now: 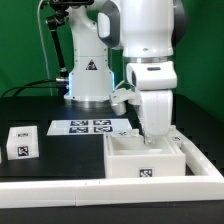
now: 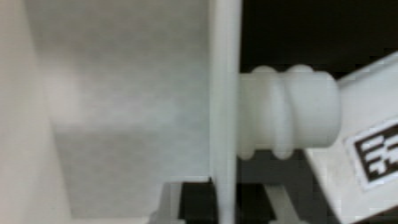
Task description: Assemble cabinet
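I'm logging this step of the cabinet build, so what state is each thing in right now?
cabinet: upright on the table, top open, pincer reaching inside.
pincer: down inside the cabinet; nearly shut.
loose tagged block: resting on the table at the exterior view's left, apart from the cabinet, ungripped.
marker board: lying flat on the table.

The arm [image 1: 140, 30] rises from its base [image 1: 88, 80] at the rear of the exterior view, arches forward and bends straight down. The wrist stands vertical, with the end effector [image 1: 155, 126] pointing downward, held low. Its jaws are nearly shut.
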